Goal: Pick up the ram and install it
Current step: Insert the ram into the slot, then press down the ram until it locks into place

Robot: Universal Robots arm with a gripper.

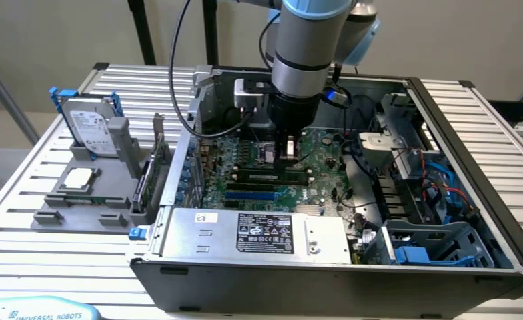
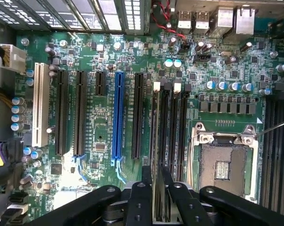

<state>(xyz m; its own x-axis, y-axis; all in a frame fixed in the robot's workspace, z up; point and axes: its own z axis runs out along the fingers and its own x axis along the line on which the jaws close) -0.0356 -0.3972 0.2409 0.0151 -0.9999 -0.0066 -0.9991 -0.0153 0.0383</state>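
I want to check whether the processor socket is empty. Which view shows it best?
The wrist view: the processor socket lies open and near, its silver frame and bare contact square plain to see. In the exterior view the arm stands over that part of the motherboard, so the socket can only partly be made out.

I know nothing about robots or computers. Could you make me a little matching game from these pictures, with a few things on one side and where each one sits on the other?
Things:
1. ram
2. hard drive
3. silver processor chip
4. power supply box

Places:
A. standing upright in the grey holder outside the case
B. between the gripper's fingers, over the black memory slots
C. lying flat on the grey holder outside the case
D. inside the case, along its near wall in the exterior view

Pairs: 1-B, 2-A, 3-C, 4-D
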